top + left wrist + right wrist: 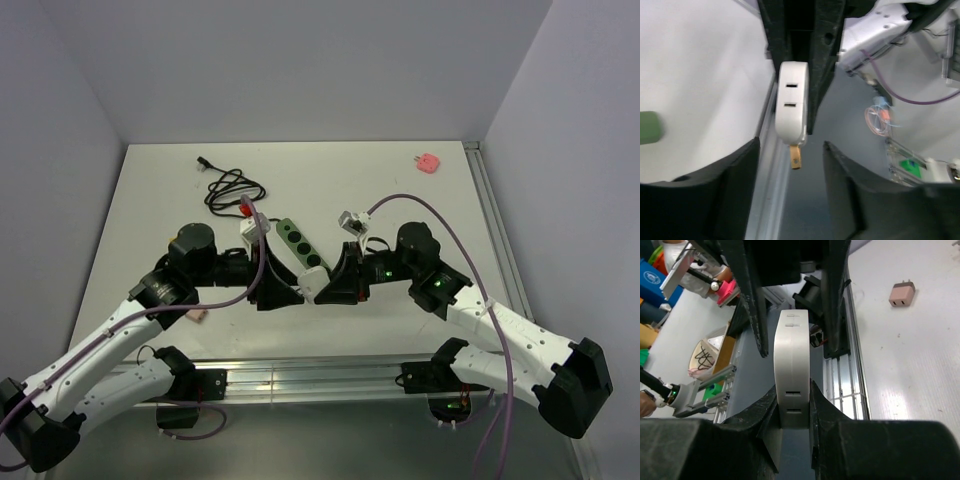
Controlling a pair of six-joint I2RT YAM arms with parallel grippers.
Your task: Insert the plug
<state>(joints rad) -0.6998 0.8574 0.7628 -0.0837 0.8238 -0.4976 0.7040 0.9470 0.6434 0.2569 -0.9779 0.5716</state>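
A white plug [792,365] with a brass prong [796,157] hangs high above the table. My right gripper [792,412] is shut on it, one finger on each flat side. In the top view the plug [312,283] sits between the two grippers, where they meet. My left gripper [790,200] is open and faces the plug [792,102], with its fingers [715,190] spread wide on either side of the prong end and apart from it. The green power strip [300,245] lies on the table just behind both grippers, and its end shows in the left wrist view [647,127].
A black cable [232,190] coils at the back left, joined to the strip. A pink adapter [427,162] lies at the back right. Another pink adapter [902,294] lies near my left arm. The aluminium rail [320,375] runs along the near edge.
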